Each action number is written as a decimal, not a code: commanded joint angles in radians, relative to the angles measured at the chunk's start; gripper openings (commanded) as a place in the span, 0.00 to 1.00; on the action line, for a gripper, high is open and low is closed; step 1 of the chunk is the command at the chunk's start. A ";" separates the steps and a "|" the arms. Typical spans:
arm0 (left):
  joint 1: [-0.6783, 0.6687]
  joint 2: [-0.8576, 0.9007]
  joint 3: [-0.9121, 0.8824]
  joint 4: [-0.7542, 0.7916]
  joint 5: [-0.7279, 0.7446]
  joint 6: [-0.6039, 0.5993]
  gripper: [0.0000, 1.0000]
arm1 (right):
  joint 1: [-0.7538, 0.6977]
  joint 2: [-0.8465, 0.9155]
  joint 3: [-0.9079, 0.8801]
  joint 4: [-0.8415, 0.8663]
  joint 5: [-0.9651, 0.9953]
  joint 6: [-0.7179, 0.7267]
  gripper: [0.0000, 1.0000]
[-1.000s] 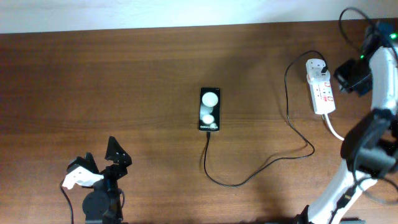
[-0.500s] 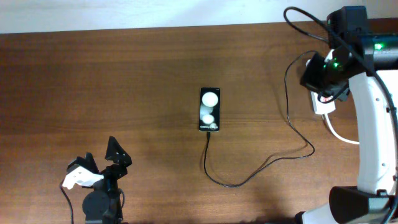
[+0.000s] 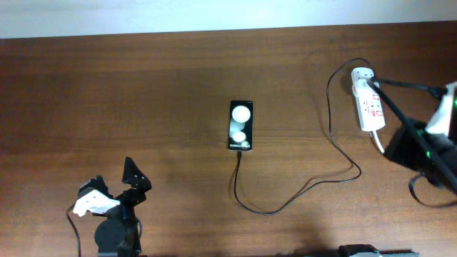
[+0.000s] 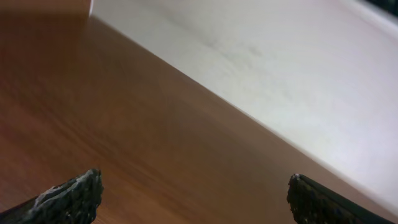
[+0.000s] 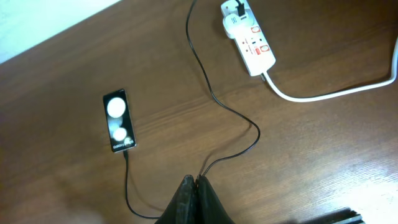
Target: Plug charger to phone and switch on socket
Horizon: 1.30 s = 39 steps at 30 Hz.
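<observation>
The black phone [image 3: 240,125] lies flat mid-table, its screen showing two white round spots; it also shows in the right wrist view [image 5: 118,121]. The thin black charger cable [image 3: 265,211] meets the phone's near edge, loops right and runs up to a plug in the far end of the white power strip [image 3: 369,100], which also shows in the right wrist view [image 5: 249,37]. My right gripper [image 5: 196,183] is shut and empty, held high above the cable loop, right of the phone. My left gripper [image 3: 114,187] is open and empty at the front left, low over bare wood [image 4: 196,199].
The strip's thick white cord [image 5: 336,93] trails from its near end toward the right edge. My right arm [image 3: 421,150] hangs over the table's right edge just below the strip. A pale wall runs along the far edge of the table.
My right arm swung over the power strip, covering it, then pulled back to the front right, leaving the strip uncovered. The phone, the cable and the left arm have not moved.
</observation>
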 commanded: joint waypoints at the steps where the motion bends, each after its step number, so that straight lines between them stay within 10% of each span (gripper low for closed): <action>1: 0.006 -0.001 -0.008 0.002 0.098 0.342 0.99 | 0.007 -0.048 0.002 -0.006 0.009 -0.022 0.04; 5: 0.006 -0.001 -0.008 -0.006 0.209 0.595 0.99 | 0.007 -0.073 0.002 -0.006 0.009 -0.023 0.04; 31: 0.006 -0.001 -0.008 -0.006 0.209 0.595 0.99 | 0.007 -0.546 -0.426 -0.006 -0.037 -0.070 0.06; 33: 0.006 -0.001 -0.008 -0.006 0.209 0.595 0.99 | 0.007 -0.547 -0.472 -0.006 -0.037 -0.070 0.25; 34: 0.006 -0.001 -0.008 -0.006 0.209 0.595 0.99 | 0.007 -0.547 -0.497 -0.006 -0.037 -0.070 0.97; 39: 0.006 -0.001 -0.008 -0.006 0.209 0.595 0.99 | 0.007 -0.547 -0.558 0.001 -0.035 -0.070 0.99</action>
